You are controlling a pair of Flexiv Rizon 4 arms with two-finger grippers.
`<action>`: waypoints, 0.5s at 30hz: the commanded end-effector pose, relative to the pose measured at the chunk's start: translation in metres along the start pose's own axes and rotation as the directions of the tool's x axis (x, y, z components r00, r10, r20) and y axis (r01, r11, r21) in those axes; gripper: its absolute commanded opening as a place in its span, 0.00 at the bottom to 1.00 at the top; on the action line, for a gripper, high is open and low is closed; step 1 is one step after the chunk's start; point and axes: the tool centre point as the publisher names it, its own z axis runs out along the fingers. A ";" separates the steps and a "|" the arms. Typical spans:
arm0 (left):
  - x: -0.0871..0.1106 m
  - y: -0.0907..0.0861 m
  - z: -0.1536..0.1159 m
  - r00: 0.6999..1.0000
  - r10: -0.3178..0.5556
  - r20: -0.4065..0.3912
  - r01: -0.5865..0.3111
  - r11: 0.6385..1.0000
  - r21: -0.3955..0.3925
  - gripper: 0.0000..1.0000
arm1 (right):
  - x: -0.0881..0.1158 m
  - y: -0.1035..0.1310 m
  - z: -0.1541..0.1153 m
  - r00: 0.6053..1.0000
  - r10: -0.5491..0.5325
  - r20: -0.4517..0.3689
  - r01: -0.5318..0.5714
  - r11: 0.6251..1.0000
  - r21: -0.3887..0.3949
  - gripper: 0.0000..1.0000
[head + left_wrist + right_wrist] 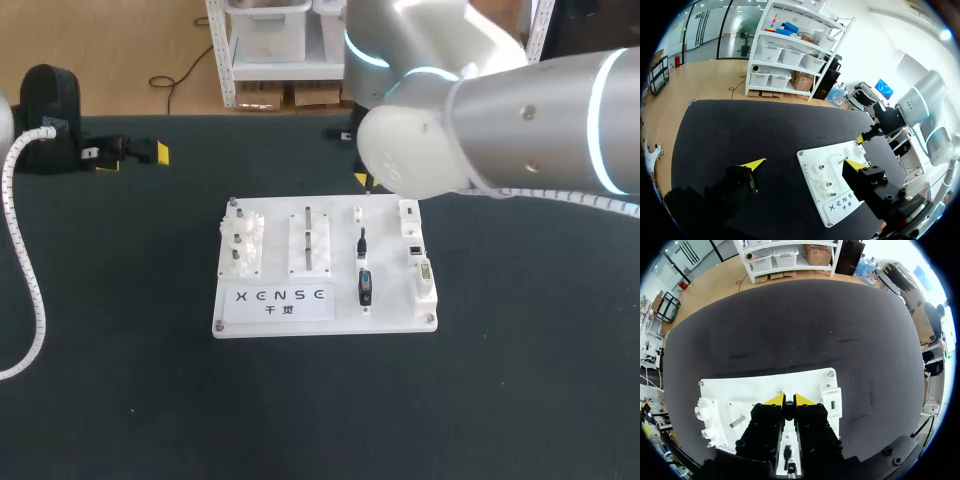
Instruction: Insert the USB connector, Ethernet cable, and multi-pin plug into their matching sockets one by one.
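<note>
A white board [390, 322] lies mid-table. On it the black Ethernet and multi-pin plugs sit in their holders. To their right stand a white socket block [410, 215], a small dark socket [414, 250] and a beige multi-pin socket [425, 280]. My right gripper [789, 401] hangs over the board's [740, 390] far edge, its yellow tips nearly touching and the USB connector [787, 456] held between them; a black plug shows beneath its fingers, the socket block [832, 402] beside them. My left gripper [133, 158] rests open at the table's far left.
White gears [243, 240] and a block with metal pegs [309, 240] fill the board's left half. A white coiled hose [25, 270] hangs down the left side. My right arm's bulky elbow [420, 150] covers the table beyond the board.
</note>
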 end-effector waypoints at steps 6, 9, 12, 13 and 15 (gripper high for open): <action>0.000 0.000 0.000 1.000 0.000 0.000 0.000 1.000 0.000 1.00 | 0.014 -0.039 -0.010 1.000 0.019 0.019 -0.018 1.000 -0.014 0.00; 0.000 0.000 0.000 1.000 0.000 0.000 0.000 1.000 0.000 1.00 | 0.017 -0.049 -0.008 0.999 0.036 0.007 -0.036 0.999 -0.009 0.00; 0.000 0.000 0.000 1.000 0.000 0.000 0.000 1.000 0.000 1.00 | 0.019 -0.055 -0.005 0.999 0.049 0.000 -0.049 0.999 -0.003 0.00; 0.000 0.000 0.000 1.000 0.000 0.000 0.000 1.000 0.000 1.00 | 0.020 -0.057 -0.004 0.998 0.055 -0.002 -0.055 0.998 0.001 0.00; 0.000 0.000 0.000 1.000 0.000 0.000 0.000 1.000 0.000 1.00 | 0.021 -0.059 0.000 0.998 0.061 -0.007 -0.061 0.998 0.003 0.00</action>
